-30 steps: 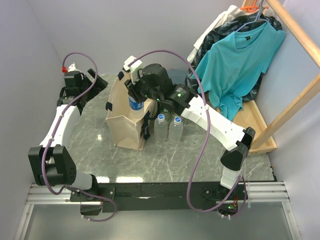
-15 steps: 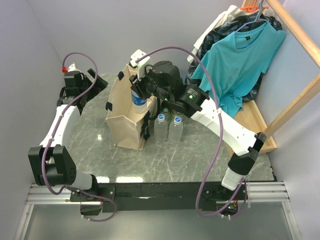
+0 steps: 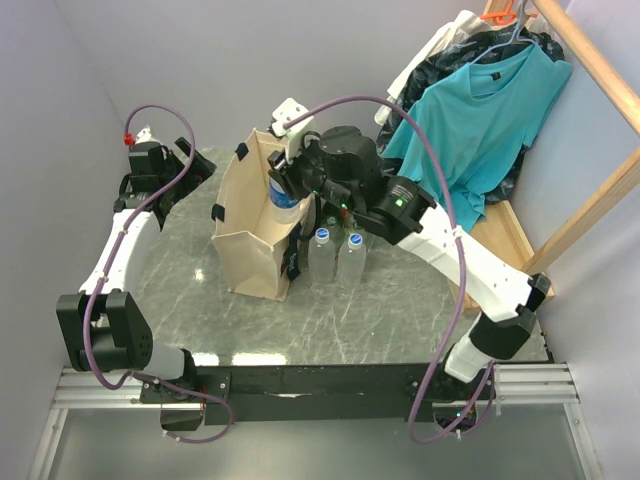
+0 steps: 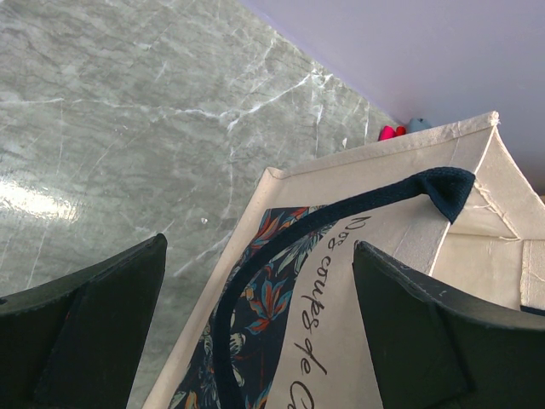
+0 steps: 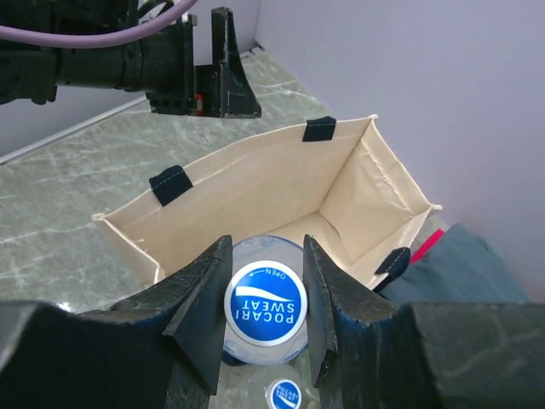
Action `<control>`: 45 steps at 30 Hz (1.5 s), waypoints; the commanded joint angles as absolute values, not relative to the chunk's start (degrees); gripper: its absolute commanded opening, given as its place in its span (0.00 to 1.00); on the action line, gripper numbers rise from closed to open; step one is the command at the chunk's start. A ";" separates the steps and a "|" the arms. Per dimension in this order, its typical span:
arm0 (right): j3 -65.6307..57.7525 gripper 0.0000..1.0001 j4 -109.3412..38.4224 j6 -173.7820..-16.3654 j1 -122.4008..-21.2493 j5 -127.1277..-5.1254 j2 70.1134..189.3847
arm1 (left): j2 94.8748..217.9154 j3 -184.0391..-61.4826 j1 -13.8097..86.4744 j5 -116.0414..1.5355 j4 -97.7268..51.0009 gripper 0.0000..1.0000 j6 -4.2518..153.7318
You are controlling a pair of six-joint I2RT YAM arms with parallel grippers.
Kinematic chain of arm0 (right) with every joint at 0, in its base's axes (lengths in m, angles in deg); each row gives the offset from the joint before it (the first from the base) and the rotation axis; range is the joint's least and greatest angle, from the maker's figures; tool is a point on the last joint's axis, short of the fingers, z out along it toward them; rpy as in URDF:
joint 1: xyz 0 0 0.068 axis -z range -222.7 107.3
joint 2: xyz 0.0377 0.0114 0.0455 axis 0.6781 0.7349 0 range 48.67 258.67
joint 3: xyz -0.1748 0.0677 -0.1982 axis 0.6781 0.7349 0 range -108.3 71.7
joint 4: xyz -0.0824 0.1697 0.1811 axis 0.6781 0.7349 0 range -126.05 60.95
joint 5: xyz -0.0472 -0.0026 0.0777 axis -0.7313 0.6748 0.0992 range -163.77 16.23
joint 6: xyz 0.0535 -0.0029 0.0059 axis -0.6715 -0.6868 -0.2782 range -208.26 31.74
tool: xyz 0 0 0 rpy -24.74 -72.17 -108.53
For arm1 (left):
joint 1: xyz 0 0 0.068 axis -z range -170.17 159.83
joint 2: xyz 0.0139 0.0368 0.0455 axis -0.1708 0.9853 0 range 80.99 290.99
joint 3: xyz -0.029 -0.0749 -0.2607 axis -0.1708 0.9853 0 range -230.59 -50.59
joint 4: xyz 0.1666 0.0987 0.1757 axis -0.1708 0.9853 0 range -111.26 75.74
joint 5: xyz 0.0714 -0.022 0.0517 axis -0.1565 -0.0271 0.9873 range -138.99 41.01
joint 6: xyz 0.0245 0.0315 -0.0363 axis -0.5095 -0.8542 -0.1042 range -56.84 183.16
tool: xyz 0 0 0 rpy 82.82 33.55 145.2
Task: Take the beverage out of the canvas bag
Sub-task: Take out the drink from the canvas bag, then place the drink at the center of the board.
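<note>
Beige canvas bag (image 3: pixel 250 245) stood upright on marble table (image 3: pixel 330 320), blue-capped beverage bottle (image 5: pixel 265 313) was at the bag's open mouth by its right rim, right gripper (image 5: pixel 266 256) clamped on its neck, left gripper (image 4: pixel 260 247) had jaws apart beside the bag, two bottles (image 3: pixel 352 258) stood just right of it.

Beverage (image 3: pixel 283 196) above canvas bag (image 3: pixel 245 250) right edge; two bottles (image 3: pixel 350 256) on table (image 3: pixel 200 300) right of bag; left gripper (image 3: pixel 195 165) left of bag

The right end effector (image 5: pixel 266 290) pinched narrow, the left end effector (image 4: pixel 260 294) agape.
</note>
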State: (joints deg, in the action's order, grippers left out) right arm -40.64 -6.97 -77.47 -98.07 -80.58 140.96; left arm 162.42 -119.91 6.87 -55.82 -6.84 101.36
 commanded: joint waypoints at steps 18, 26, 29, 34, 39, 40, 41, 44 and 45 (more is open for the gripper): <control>-34.48 0.00 -21.55 -75.69 -100.53 -85.46 124.97 | 160.00 -119.50 7.20 -56.29 -8.87 0.96 101.30; -30.00 0.00 -19.89 -78.76 -100.97 -83.97 120.04 | 159.48 -119.32 7.20 -56.02 -8.87 0.96 101.22; -29.38 0.00 -17.78 -79.64 -101.06 -82.13 118.81 | 159.47 -119.15 7.37 -55.94 -9.04 0.96 101.22; -26.31 0.00 -15.22 -79.82 -101.32 -78.26 116.09 | 159.48 -119.32 7.99 -55.06 -8.61 0.96 100.95; -17.61 0.00 -18.21 -81.58 -101.67 -76.93 111.08 | 159.13 -119.50 8.07 -54.27 -8.25 0.96 100.69; -16.99 0.00 -17.60 -81.84 -101.67 -77.45 110.81 | 159.21 -119.50 8.08 -54.00 -8.25 0.96 100.69; -16.03 0.00 -17.16 -82.54 -101.67 -77.63 110.46 | 159.04 -119.50 8.08 -53.83 -8.08 0.96 100.60; -12.61 0.00 -16.81 -83.86 -101.76 -78.34 109.49 | 158.77 -119.59 8.08 -53.04 -7.72 0.96 100.43; -11.64 0.00 -17.07 -84.13 -101.67 -78.51 109.40 | 158.60 -119.41 8.08 -52.86 -7.64 0.96 100.34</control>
